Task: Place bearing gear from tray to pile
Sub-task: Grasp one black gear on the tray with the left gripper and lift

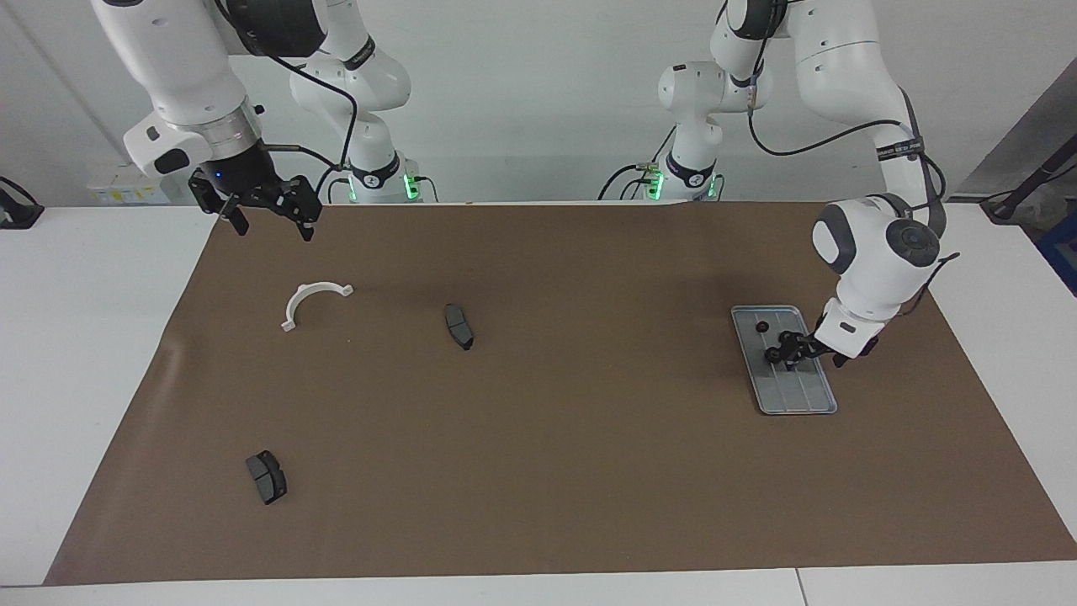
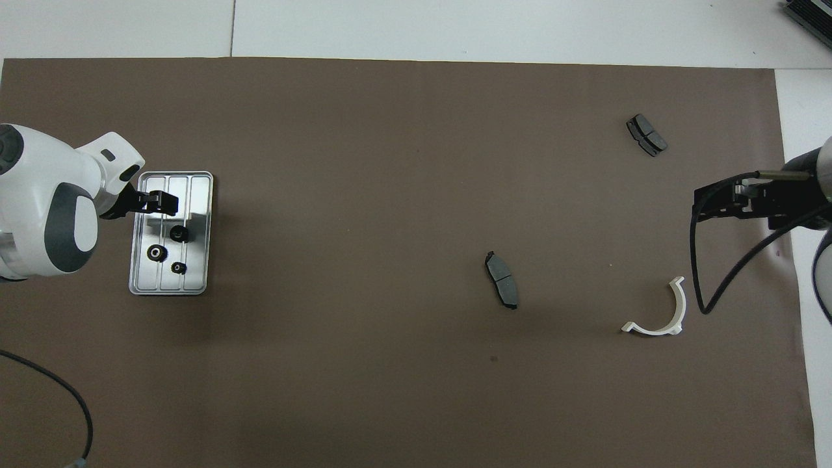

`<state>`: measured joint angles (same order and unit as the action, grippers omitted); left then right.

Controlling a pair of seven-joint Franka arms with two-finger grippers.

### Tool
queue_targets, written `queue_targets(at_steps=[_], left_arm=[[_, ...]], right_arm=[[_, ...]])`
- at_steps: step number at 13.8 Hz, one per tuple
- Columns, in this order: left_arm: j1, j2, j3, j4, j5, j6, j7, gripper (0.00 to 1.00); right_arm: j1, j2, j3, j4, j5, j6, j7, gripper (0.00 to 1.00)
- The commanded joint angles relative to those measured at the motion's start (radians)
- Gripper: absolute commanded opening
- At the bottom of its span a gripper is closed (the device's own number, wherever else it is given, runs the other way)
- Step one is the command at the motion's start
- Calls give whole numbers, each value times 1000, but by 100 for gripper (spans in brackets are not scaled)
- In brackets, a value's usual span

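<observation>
**A:** Facing view: where was the left pincer (image 1: 784, 353)?

**B:** At three o'clock, low over the tray (image 1: 799, 391), jaws wide beside a bearing gear (image 1: 772, 355). The right pincer (image 1: 271, 220) waited at ten o'clock, wide and empty.

**A:** Overhead view?

**B:** At nine o'clock, all three gears (image 2: 155, 253) lay in the tray. The pincer should centre on one gear, then close squarely.

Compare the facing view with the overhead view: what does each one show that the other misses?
Only the facing view shows both arms up to their bases, and the left gripper low over the tray's gears. Only the overhead view shows all three gears apart, with the left gripper covering none. Both show the tray, the white bracket, two brake pads, and the right gripper waiting over the paper's edge, open.
</observation>
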<state>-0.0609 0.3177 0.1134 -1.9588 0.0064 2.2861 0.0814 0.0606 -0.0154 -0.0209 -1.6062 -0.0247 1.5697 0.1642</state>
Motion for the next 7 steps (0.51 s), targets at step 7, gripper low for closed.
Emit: queue_targets(at_steps=[7], left_arm=[[-42,-26,-6,-60,-19,32,-20,77]], right_arm=[[-10,-2,4,-1,22,-11,-25,100]])
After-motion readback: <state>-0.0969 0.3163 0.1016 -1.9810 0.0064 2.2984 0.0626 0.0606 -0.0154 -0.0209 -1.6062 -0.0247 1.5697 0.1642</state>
